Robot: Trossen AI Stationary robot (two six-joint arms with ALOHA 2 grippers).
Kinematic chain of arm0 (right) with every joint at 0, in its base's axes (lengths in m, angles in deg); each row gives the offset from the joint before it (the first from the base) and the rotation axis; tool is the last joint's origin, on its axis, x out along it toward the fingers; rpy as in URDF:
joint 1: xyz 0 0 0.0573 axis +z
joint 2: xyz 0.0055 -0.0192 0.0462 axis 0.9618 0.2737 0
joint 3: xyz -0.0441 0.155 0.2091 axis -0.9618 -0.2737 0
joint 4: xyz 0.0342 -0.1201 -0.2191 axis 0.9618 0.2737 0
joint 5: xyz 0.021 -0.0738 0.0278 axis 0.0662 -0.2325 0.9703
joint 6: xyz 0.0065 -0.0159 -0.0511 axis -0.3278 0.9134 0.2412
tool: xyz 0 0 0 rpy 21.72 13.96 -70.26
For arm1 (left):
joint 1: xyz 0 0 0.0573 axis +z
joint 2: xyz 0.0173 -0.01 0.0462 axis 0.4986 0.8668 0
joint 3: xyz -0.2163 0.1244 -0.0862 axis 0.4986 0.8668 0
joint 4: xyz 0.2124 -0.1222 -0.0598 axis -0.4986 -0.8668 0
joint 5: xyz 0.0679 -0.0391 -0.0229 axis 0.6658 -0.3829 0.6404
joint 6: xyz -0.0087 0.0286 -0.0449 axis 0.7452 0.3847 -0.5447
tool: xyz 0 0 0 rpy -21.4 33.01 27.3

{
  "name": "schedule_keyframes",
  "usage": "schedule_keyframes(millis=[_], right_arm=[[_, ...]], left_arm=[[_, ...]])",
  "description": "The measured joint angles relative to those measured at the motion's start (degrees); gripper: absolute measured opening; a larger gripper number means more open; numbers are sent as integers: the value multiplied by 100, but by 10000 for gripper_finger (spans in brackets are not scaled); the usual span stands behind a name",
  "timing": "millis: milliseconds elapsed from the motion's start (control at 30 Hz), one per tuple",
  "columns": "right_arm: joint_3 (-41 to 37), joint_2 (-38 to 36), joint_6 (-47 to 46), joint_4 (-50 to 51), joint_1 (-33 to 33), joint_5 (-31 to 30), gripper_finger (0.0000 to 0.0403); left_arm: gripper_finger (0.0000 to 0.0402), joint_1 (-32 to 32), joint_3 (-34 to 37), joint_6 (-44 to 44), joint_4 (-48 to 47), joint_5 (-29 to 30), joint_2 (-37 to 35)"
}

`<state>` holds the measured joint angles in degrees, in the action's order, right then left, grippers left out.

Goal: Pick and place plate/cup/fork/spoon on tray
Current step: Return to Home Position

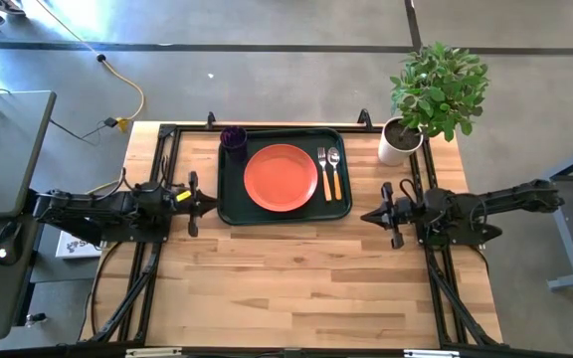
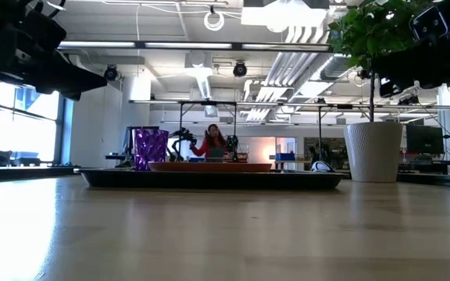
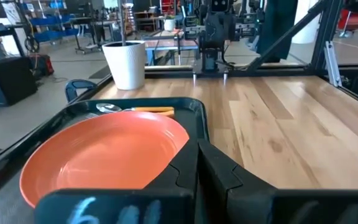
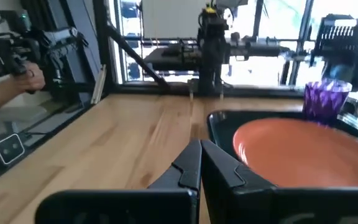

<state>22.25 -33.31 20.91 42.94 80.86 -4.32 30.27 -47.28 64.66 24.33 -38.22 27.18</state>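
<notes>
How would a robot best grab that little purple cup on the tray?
Pinch its walls on opposite sides, coming straight down from above. The cup stands upright in the tray's corner with the plate close beside it, so a sideways approach looks crowded. The left gripper sits nearer.

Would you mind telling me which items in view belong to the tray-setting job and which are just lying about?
Job: tray, holding the plate, cup, fork and spoon; left pincer and right pincer, shut, parked either side of the tray.
Lying about: white plant pot on the table corner right of the tray; yellow cable on the floor.
</notes>
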Motion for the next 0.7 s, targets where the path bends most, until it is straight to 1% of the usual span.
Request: schedule_keyframes(millis=[100, 233, 300, 467, 633, 700], right_arm=[[0, -4, 246, -99, 0, 9, 0], [0, -5, 843, 88, 0, -416, 0], [0, 0, 874, 308, 0, -540, 0], [0, 0, 125, 737, 0, -527, 0], [-2, 0, -463, 938, 0, -527, 0], [-2, 0, -576, 962, 0, -525, 0]], left_arm=[[0, -1, 0, -20, 98, -3, -40], [0, -4, 0, -134, 264, -264, -98], [0, -7, 0, -163, 204, -334, -95], [0, -4, 2, -585, -84, -335, -89], [0, -4, 2, -580, -79, -336, -93], [0, -5, 2, -239, -10, -290, -89]])
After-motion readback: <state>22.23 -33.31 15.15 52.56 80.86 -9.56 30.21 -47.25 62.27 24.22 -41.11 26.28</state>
